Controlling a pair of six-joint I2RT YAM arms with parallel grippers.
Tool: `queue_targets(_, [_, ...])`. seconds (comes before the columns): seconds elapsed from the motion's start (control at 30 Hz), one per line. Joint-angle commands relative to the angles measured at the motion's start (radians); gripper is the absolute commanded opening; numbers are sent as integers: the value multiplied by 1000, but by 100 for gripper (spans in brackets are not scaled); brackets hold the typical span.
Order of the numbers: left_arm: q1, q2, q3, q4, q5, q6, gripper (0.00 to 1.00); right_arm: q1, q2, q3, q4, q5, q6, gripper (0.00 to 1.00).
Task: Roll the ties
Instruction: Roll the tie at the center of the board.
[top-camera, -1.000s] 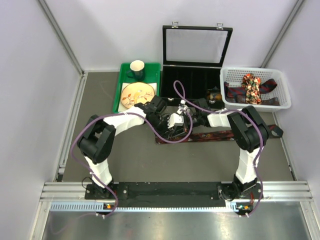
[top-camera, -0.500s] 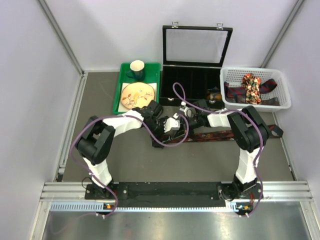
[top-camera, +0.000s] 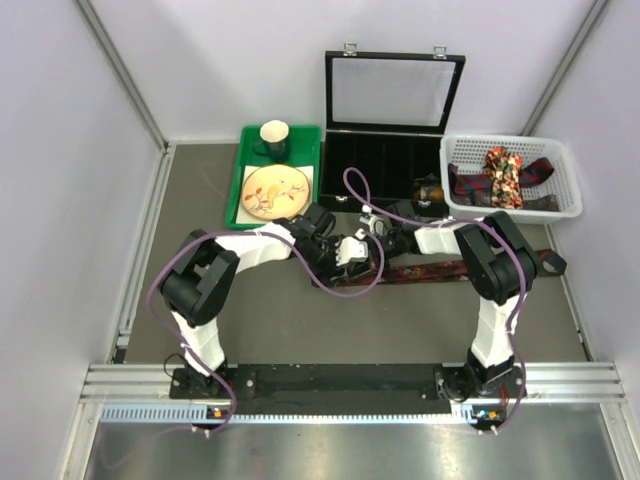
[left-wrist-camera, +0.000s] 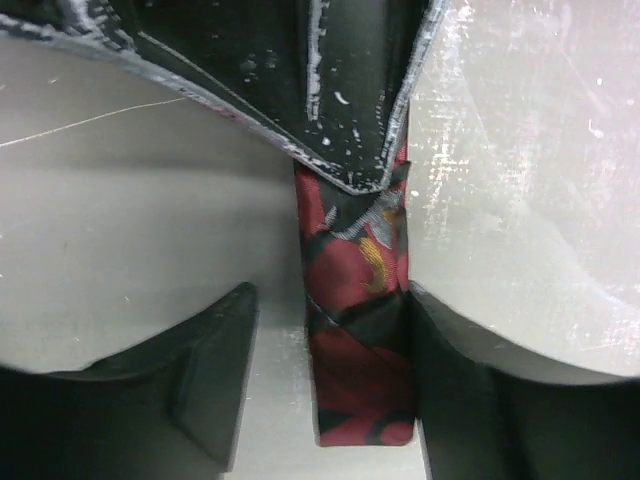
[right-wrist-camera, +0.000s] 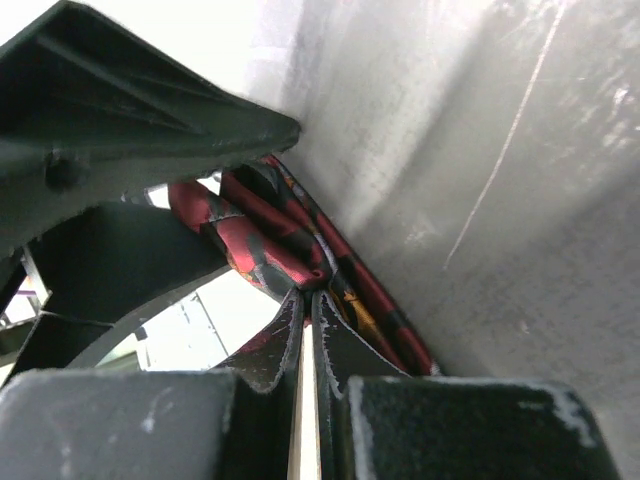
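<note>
- Two fingers of the right gripper (right-wrist-camera: 307, 300) are pressed together with only a hairline slit between them. Their tips bite the folded edge of the maroon tie (right-wrist-camera: 262, 255), so it looks pinched rather than merely touched.
- Opposite it, the left gripper (left-wrist-camera: 328, 300) stands spread. The narrow end of that tie runs up between its fingers, against one pad and apart from the other, and nothing is clamped there.
- Over the last second the two wrists have stayed nearly still at mid-table. The tie's loose left end lies about where it was, so about as much of the strip still trails to the left.
- I judge that the first turn of the roll is being formed. Most of the length is still flat and unrolled, running right across the table (top-camera: 270, 320) toward the right arm.
- The fabric is a woven silk-like weave, maroon with black and small orange figures, thin and creased sharply where doubled. It looks limp and slippery, and likely to spring open if let go.
- Farther out, a white slatted basket (top-camera: 560, 205) holds a floral tie (top-camera: 503, 172) and a dark striped tie (top-camera: 470, 186), both unrolled.
- Behind stand an open black case (top-camera: 340, 160) and a green tray (top-camera: 238, 195) with a plate (top-camera: 275, 190) and a mug (top-camera: 274, 138).
</note>
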Motion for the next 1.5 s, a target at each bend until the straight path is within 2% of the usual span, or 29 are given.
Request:
queue_targets(0.0, [-8,19,6,-43,-29,38,57,14,13,36,-9,12,-33,0])
queue_targets(0.03, [-8,15,-3,-55,-36,49,50,16,13,36,-10,13,-30,0])
queue_targets(0.07, [-8,8,-11,-75,-42,68,47,14,13,39,-10,12,-32,0])
queue_targets(0.23, [-8,-53,-61,-121,-54,118,44,31,12,47,-10,22,-20,0])
queue_targets(0.27, [-8,-55,-63,-124,-54,112,48,34,13,54,-12,27,-20,0])
queue_targets(0.33, [-5,-65,-63,-117,-66,92,63,42,18,58,-18,59,-20,0])
queue_targets(0.4, [7,-76,-61,-109,-57,53,71,43,25,65,-44,94,-30,0])
queue_targets(0.6, [107,-130,-77,-109,4,53,74,42,31,74,-114,128,-75,0])
queue_targets(0.77, [122,-151,-81,-101,44,101,76,43,31,81,-133,148,-101,0])
queue_targets(0.93, [122,-142,-52,-124,99,118,67,43,39,84,-134,150,-101,0])
queue_targets(1.07, [119,-142,-35,-157,144,150,65,43,47,88,-139,147,-102,0])
queue_targets(1.3, [98,-133,11,-164,150,135,47,43,59,90,-141,141,-98,0])
queue_targets(1.47, [62,-114,44,-126,130,84,41,43,59,94,-142,139,-98,0])
